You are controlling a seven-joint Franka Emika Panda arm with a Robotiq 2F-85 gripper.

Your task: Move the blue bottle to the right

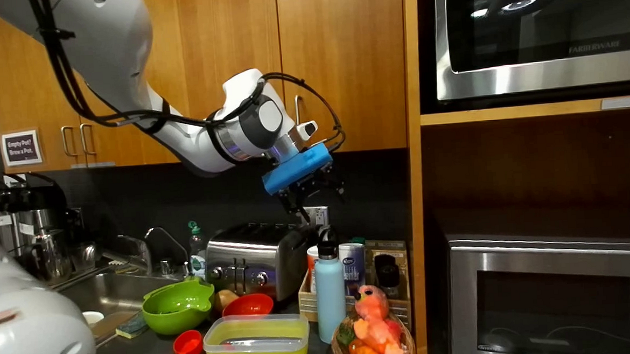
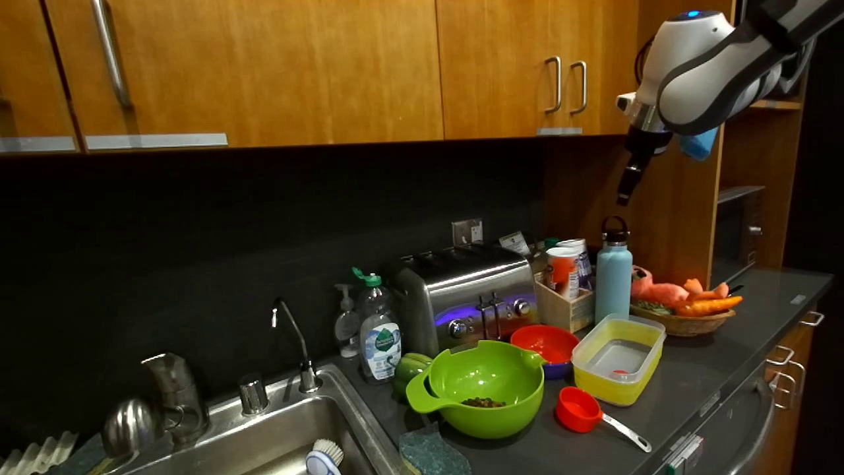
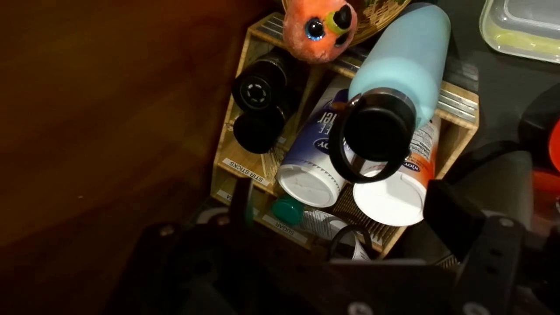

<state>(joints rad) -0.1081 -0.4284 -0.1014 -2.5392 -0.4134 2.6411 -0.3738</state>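
The blue bottle (image 1: 330,297) stands upright on the dark counter in both exterior views (image 2: 613,280). It has a black cap with a loop handle. My gripper (image 1: 324,208) is above the bottle's cap in both exterior views (image 2: 624,196) and does not touch it. In the wrist view the bottle (image 3: 404,65) leans across the upper right, its cap pointing toward the jaws. The gripper's fingers (image 3: 339,192) are spread wide apart there, with nothing held between them.
A wooden organizer (image 3: 457,105) with canisters stands right behind the bottle. A basket (image 2: 686,323) with a plush toy and carrots is beside it. A yellow container (image 2: 620,389), toaster (image 2: 484,297), green bowl (image 2: 488,415) and wooden side panel (image 1: 417,193) are near.
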